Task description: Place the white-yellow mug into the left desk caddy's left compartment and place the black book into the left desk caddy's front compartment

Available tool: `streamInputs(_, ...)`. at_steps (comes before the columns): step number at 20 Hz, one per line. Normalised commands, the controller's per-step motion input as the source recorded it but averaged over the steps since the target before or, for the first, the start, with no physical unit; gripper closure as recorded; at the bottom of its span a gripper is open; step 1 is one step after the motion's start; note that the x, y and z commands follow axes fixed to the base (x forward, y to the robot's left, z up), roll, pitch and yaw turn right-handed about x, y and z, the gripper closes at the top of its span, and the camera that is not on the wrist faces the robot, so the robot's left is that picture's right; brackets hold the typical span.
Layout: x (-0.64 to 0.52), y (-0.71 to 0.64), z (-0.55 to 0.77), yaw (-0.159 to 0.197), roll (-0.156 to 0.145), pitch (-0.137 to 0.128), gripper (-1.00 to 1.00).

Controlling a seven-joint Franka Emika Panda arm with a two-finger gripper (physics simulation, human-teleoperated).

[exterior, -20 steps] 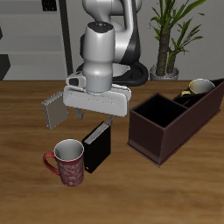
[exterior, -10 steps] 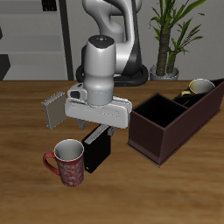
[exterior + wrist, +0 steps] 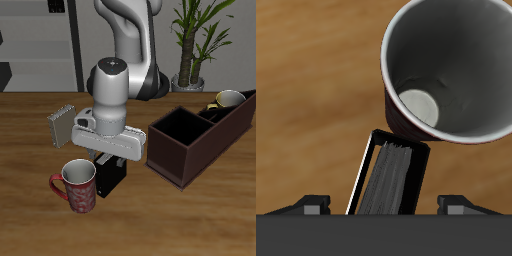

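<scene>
Jaws (image 3: pixel 384 208) are seen spread apart in the wrist view, one finger tip on each side of the black book (image 3: pixel 392 178), with nothing gripped between them; whether they touch the book cannot be told. The book is stood upright on the counter (image 3: pixel 30 140), its pale page edges turned up toward the wrist camera, and in the exterior view most of it is seen beneath the gripper body. It is placed just beside the red patterned mug (image 3: pixel 77 183), which is shown in the wrist view as a wide pale-walled opening (image 3: pixel 451 70) close against the book's far end; contact between the two cannot be judged.

The grey ribbed notebook (image 3: pixel 62 125) is stood upright farther back on the counter, near the arm. The left desk caddy (image 3: pixel 195 140), a dark maroon box, is set well apart from the book toward the counter's other side, its large square section seen open at the end nearer the book. The white-yellow mug (image 3: pixel 228 100) is held in one of the caddy's farther sections, its rim and handle showing above the wall; which compartment cannot be told. A potted plant (image 3: pixel 195 40) is seen behind the caddy.
</scene>
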Motion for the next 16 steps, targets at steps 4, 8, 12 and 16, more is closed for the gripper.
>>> streamInputs(4,0.0,-0.04,-0.09,0.004,-0.003,0.011,1.0)
streamInputs(8,-0.24,0.12,0.14,0.004,0.007,-0.034,1.0)
streamInputs(12,-0.27,0.14,0.37,0.023,-0.014,-0.073,1.0)
streamInputs(16,-0.5,0.18,0.53,-0.013,0.001,-0.082,1.0)
